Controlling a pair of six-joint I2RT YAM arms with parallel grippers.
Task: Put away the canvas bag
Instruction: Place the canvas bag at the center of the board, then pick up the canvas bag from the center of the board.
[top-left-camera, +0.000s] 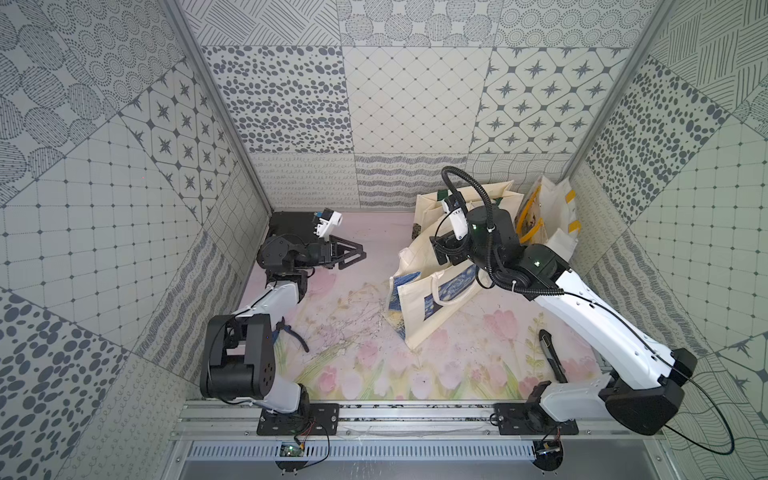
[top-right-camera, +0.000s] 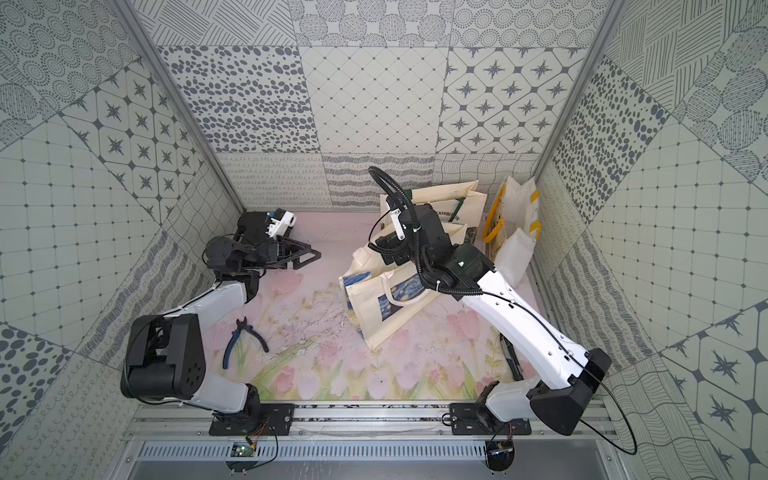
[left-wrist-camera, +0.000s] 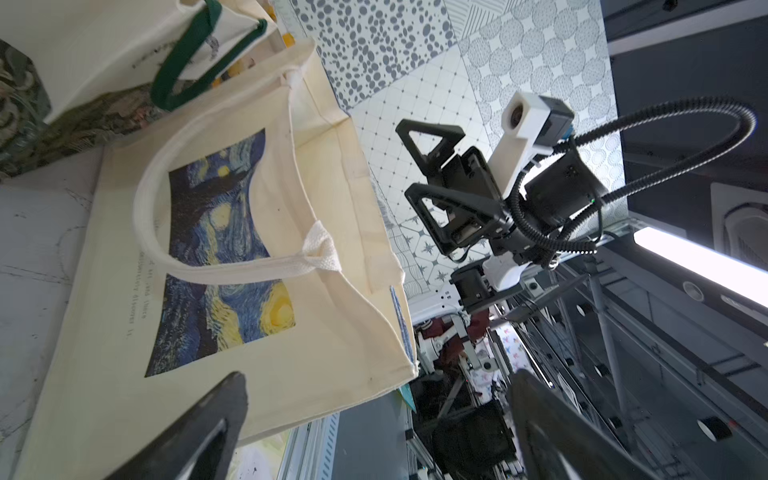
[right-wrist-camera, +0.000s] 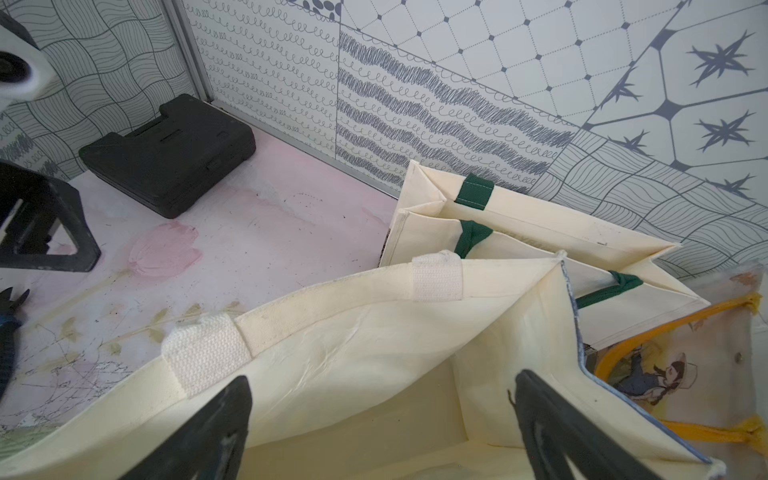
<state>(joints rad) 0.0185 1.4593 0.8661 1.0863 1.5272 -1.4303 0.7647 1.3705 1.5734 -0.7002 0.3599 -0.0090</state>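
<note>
The canvas bag (top-left-camera: 432, 299) (top-right-camera: 386, 303) is cream with a blue starry-night print and white handles. It stands tilted on the floral mat at right centre, mouth open. My right gripper (right-wrist-camera: 382, 378) hangs open just above that mouth and looks into the bare inside (right-wrist-camera: 374, 415), with nothing between its fingers. The left wrist view shows the right gripper (left-wrist-camera: 405, 160) beside the bag's printed face (left-wrist-camera: 232, 257). My left gripper (top-left-camera: 359, 254) (top-right-camera: 313, 253) is open and empty, left of the bag and apart from it, pointing at it.
A green-handled bag (top-left-camera: 469, 199) and a yellow-handled bag (top-left-camera: 548, 212) stand behind it against the back right corner. A black case (right-wrist-camera: 166, 153) lies in the back left corner. Blue-handled pliers (top-right-camera: 243, 336) lie by the left arm. A dark tool (top-left-camera: 550, 353) lies under the right arm.
</note>
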